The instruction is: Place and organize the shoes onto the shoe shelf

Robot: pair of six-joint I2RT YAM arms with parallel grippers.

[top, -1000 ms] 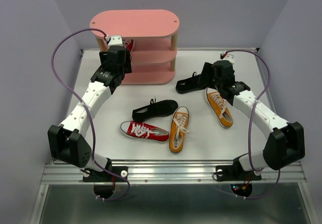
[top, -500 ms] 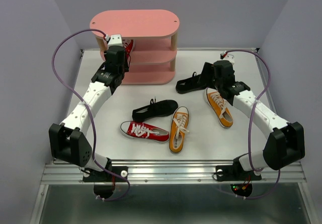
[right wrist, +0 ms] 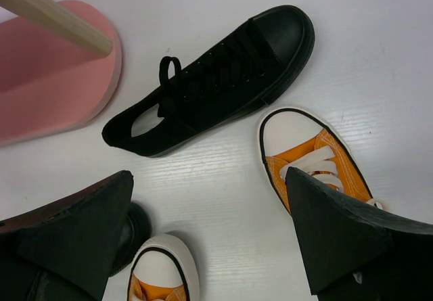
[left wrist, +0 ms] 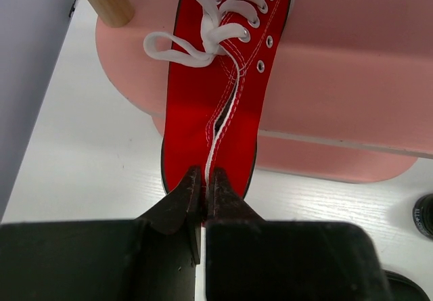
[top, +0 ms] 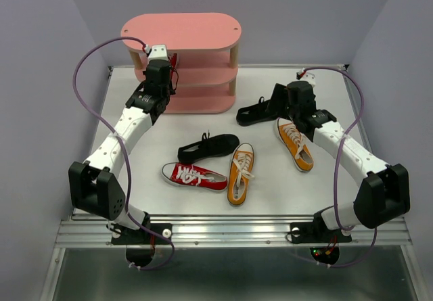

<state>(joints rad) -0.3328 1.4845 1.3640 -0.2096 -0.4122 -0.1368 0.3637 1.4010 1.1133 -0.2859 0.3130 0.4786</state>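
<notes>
**Red shoe [left wrist: 213, 105].** It lies on the middle board of the shoe shelf [top: 196, 32], at the shelf's 9 o'clock end. The toe points inward. The heel overhangs the board's rounded edge, above the lower board and the tabletop [top: 270, 179]. In the left wrist view a wooden post [left wrist: 105, 0] stands near its laces at 10 o'clock, not touching them.

**Left gripper [left wrist: 203, 182].** The fingers are pressed together on the heel rim of that shoe, pinching it.

**Shelf position.** It stands at the tabletop's 11 o'clock, close to the far edge.

**Centre group.** A black shoe [top: 208, 147], a second red shoe [top: 194, 176] and an orange shoe [top: 241, 173] lie close together. The orange toe is just beside the black toe. The group is well apart from the shelf's front edge, with white tabletop between.

**Right side.**
- A second orange shoe [top: 295, 143] lies at 3 o'clock of the group, just beside the right forearm.
- Another black shoe [top: 252, 115] lies at the shelf's 4 o'clock, near the bottom board's rounded end and apart from it.

**Right gripper [right wrist: 208, 178].** It hovers at that shoe's toe end with its fingers spread wide, holding nothing.
</notes>
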